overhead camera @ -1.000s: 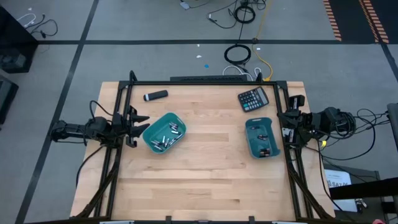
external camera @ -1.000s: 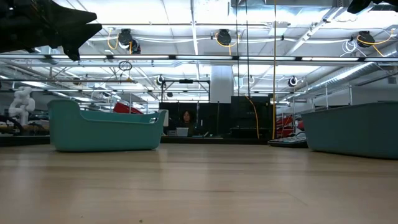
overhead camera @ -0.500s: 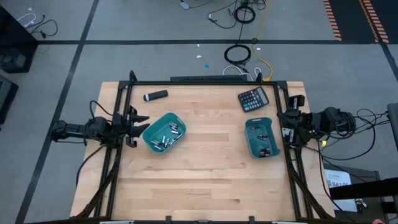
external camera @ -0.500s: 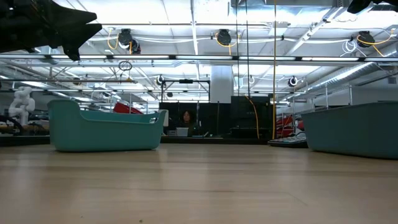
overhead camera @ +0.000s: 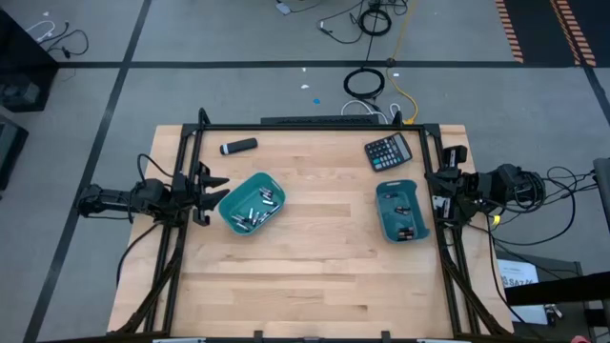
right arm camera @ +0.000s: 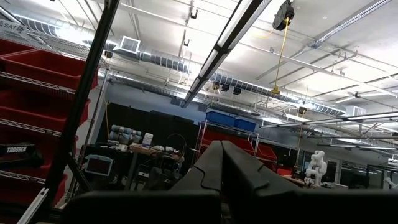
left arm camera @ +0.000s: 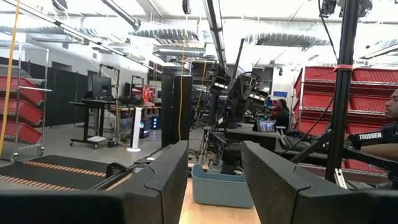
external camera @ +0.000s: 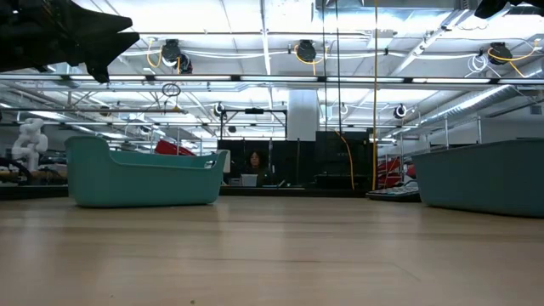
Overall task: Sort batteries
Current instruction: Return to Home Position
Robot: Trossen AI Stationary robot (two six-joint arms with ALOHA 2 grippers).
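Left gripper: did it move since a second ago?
No. The left gripper sits in the same spot beside the teal bin, at the table's left edge.

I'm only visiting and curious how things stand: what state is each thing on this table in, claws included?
left gripper: open, empty, at the table's left edge.
right gripper: shut, at the right edge.
left bin: upright, holds silvery-white batteries.
right bin: upright, holds dark batteries.
calculator: lying flat, keys up.
black cylinder: lying on its side.
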